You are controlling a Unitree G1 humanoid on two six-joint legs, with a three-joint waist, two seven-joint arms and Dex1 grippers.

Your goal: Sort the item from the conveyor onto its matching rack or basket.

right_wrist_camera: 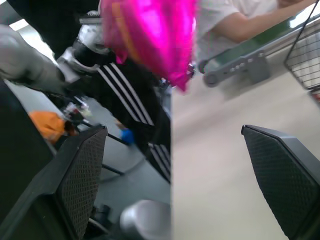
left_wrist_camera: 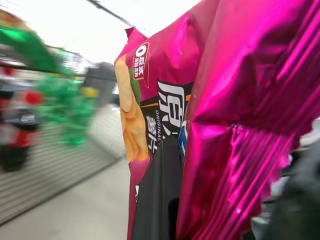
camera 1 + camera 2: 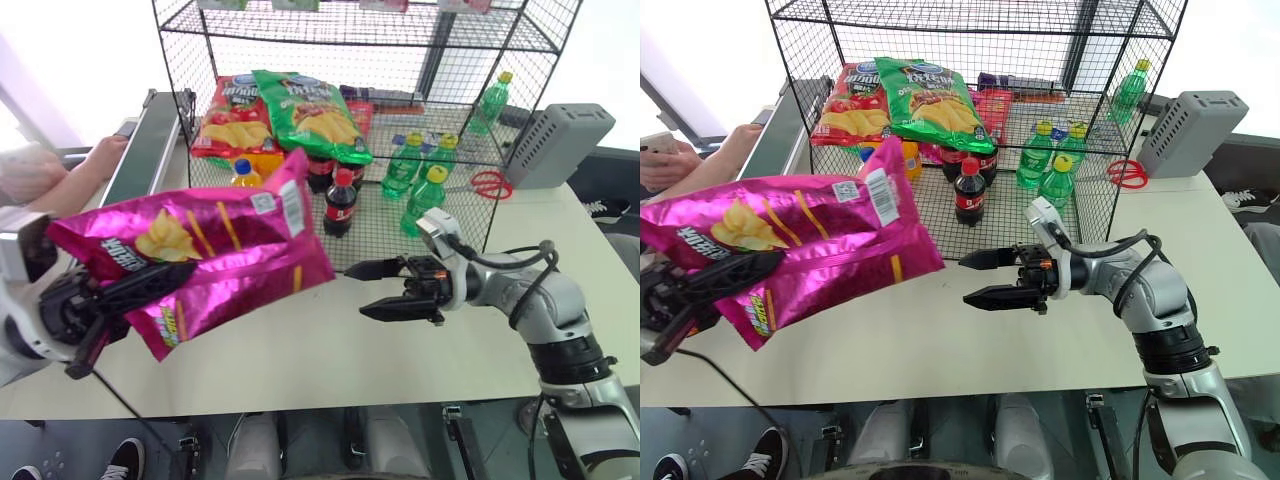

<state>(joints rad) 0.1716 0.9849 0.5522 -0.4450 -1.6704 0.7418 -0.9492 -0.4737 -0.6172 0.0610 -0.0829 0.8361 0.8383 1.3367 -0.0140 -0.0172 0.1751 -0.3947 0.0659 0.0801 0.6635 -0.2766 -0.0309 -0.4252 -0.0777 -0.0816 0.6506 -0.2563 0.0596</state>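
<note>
A shiny magenta-pink crisp bag, the item (image 3: 215, 248), hangs tilted above the table's left front, clear of the surface. My left gripper (image 3: 170, 278) is shut on its lower edge, and one black finger (image 2: 156, 200) lies flat against the foil. To the bag's right my right gripper (image 3: 355, 291) points at it, open and empty, a short gap away. Its two pads (image 1: 82, 172) stand wide apart, with the bag (image 1: 150, 35) beyond them. The dark green conveyor (image 3: 150, 150) runs along the table's far left. The black wire rack (image 3: 455, 215) stands at the back.
The rack's bottom tier holds cola bottles (image 3: 340, 205) and green bottles (image 3: 422, 198), the tier above it a red crisp bag and a green crisp bag. A grey slotted box (image 3: 558, 142) stands at the right. A person's arm (image 3: 60, 180) rests by the conveyor. The white table (image 3: 330, 360) lies below.
</note>
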